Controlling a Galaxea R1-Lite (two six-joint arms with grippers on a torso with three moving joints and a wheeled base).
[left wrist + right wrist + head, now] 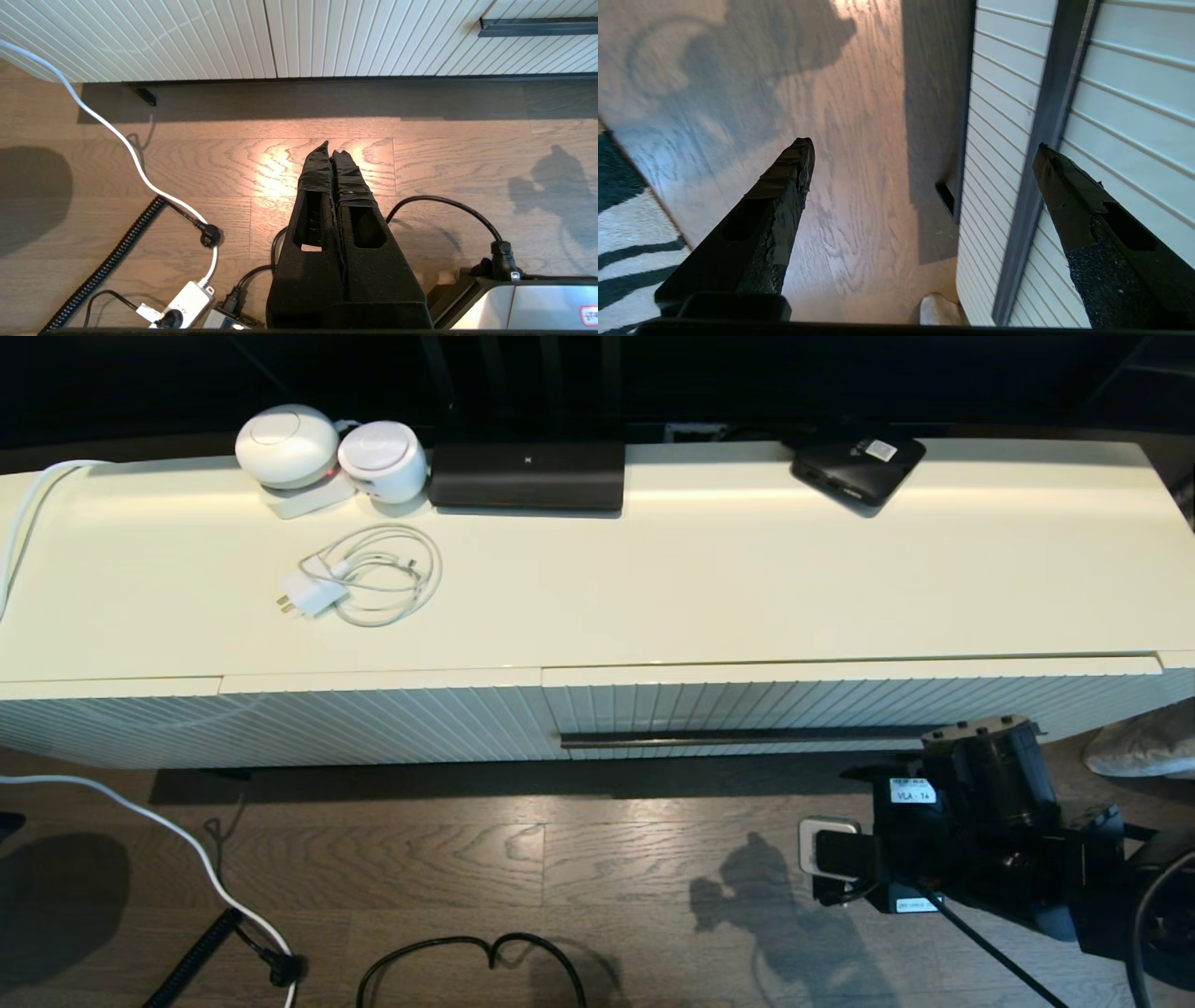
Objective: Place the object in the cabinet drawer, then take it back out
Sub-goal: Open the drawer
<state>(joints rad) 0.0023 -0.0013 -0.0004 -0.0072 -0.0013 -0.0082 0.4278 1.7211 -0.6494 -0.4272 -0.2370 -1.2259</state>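
Observation:
The cabinet drawer (840,705) is the wide ribbed cream front on the right, and it looks shut or very nearly so. Its long dark handle bar (747,738) runs across the front. My right arm (980,793) hangs low in front of the drawer's right end. In the right wrist view my right gripper (923,143) stands wide open and empty. The handle bar (1045,116) passes between its fingers without touching them. One finger (1069,196) is before the ribbed front, the other over the floor. My left gripper (332,148) is shut and empty above the floor. The object is out of view.
On the cabinet top (653,588) lie a white charger with coiled cable (359,579), two round white devices (289,443), a long black box (527,474) and a flat black box with a white sticker (859,467). Cables (215,877) and a power strip (187,303) lie on the floor.

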